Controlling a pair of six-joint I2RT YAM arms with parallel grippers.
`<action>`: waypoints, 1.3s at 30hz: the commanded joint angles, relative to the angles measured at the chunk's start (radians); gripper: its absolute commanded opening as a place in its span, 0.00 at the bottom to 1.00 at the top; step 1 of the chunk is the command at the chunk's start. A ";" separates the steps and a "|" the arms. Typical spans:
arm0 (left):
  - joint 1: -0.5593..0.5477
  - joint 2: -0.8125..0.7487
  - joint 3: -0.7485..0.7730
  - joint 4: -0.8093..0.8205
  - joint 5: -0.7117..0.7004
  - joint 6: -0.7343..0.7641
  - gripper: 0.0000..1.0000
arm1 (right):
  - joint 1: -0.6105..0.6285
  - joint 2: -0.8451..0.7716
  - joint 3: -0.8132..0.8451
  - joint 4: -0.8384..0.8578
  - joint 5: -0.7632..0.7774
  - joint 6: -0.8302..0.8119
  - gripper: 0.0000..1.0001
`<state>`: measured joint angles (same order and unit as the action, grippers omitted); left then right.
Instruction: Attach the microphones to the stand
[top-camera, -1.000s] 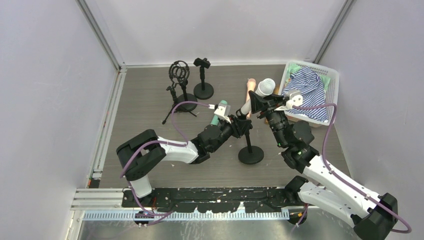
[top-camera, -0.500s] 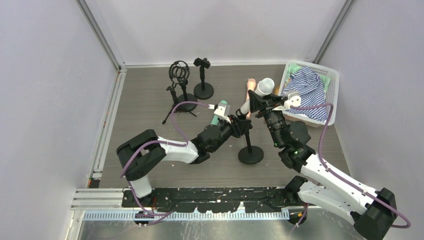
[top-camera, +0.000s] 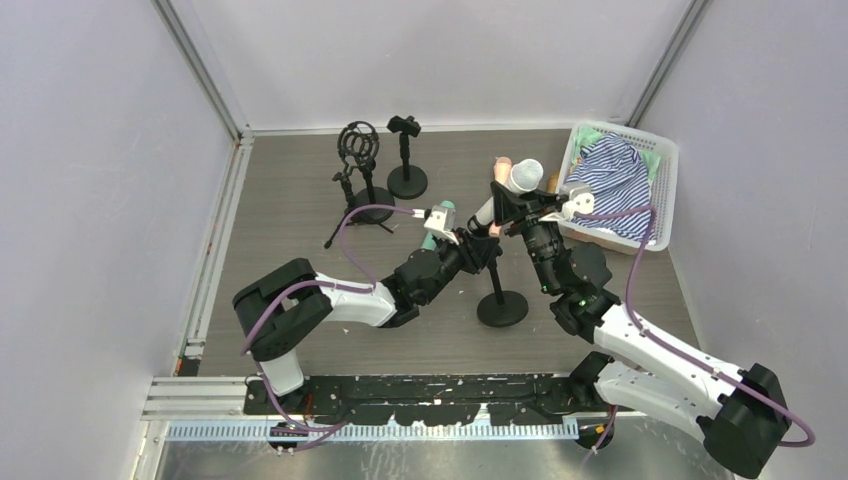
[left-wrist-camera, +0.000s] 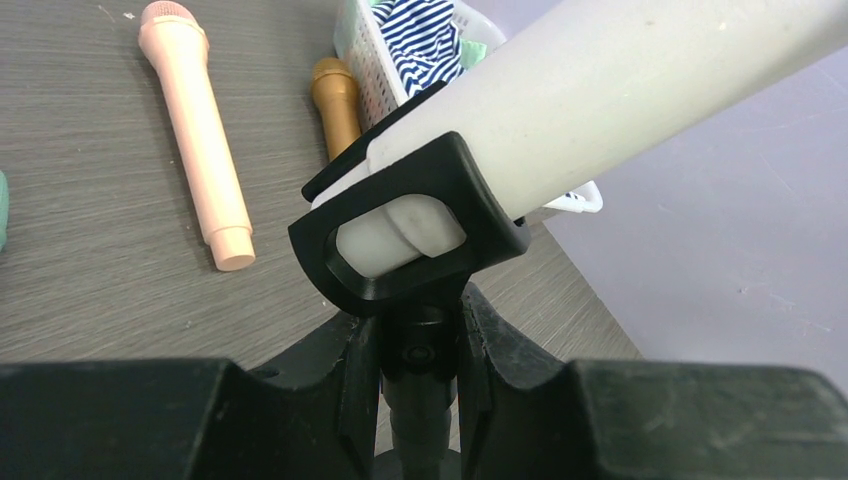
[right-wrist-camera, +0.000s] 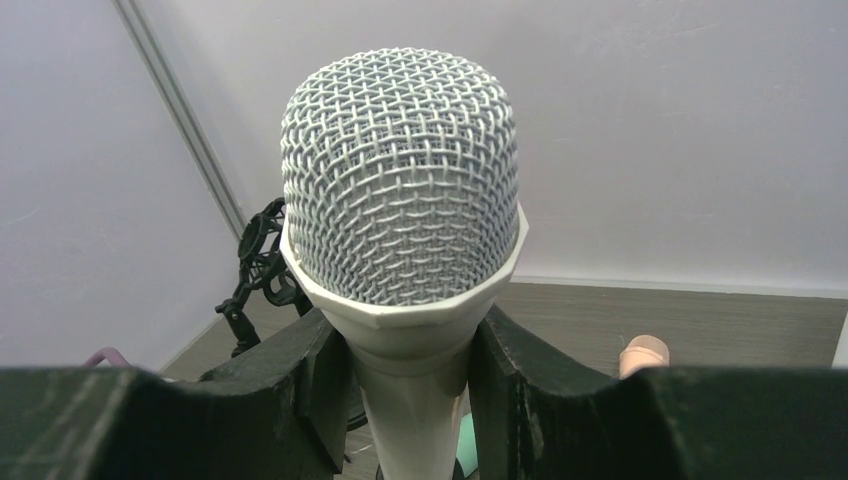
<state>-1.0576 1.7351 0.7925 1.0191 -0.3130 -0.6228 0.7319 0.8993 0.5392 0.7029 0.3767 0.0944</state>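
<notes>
white microphone (right-wrist-camera: 400, 180) | domed mesh head; smooth barrel in stand (top-camera: 501, 308) clip (left-wrist-camera: 485, 210)

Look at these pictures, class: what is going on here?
The right arm's fingers hold the white microphone, whose tail end sits in the clip of the stand. The left arm's fingers clamp the stand's post just below the clip. The peach-pink microphone, golden-brown microphone and mint green microphone lie on the table.
</notes>
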 joint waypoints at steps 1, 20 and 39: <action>-0.066 -0.049 0.037 0.146 0.226 0.049 0.01 | 0.044 0.146 -0.118 -0.445 -0.133 0.098 0.00; -0.067 -0.113 0.069 0.161 0.246 0.042 0.01 | 0.044 0.273 -0.134 -0.368 -0.178 0.124 0.01; -0.064 -0.162 0.084 0.104 0.233 0.156 0.01 | 0.043 0.276 -0.113 -0.424 -0.217 0.123 0.00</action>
<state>-1.0538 1.6817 0.7898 0.9020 -0.3107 -0.6079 0.7311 1.0695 0.5316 0.8539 0.3195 0.1230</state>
